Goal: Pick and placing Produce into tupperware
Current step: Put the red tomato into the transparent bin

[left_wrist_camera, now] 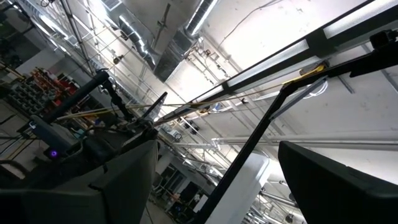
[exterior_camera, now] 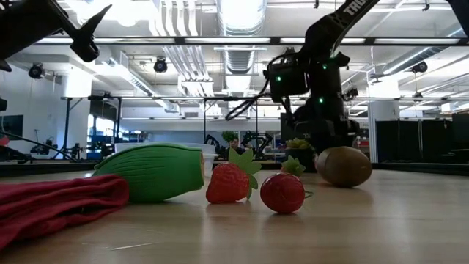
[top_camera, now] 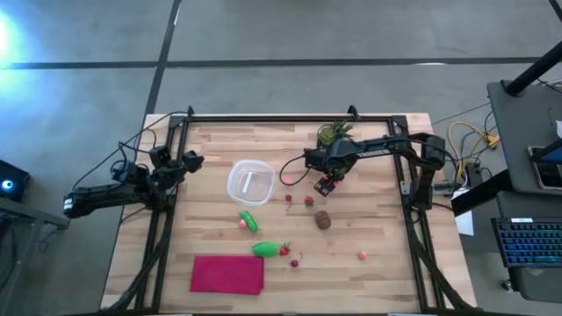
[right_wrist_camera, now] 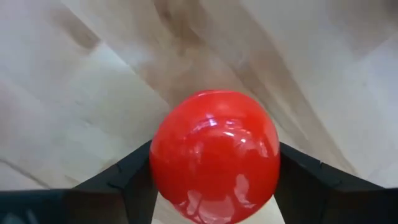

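Fingers [right_wrist_camera: 124, 186] of the right gripper [top_camera: 326, 185], frame centre, are pressed against a red ball [right_wrist_camera: 214, 155]; the left gripper [top_camera: 189, 162] is held wide open.

Grey concrete floor [top_camera: 263, 35], ceiling ducts [exterior_camera: 242, 22] overhead, a side desk with keyboard [top_camera: 527, 241].

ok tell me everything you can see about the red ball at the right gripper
The red ball is round, smooth and glossy, like hard plastic, with bright highlights on its skin. It sits low over the light wooden table, between the two dark fingers of the right gripper, which flank it on both sides and appear to touch it. From above it is mostly hidden under that gripper, right of the tupperware.
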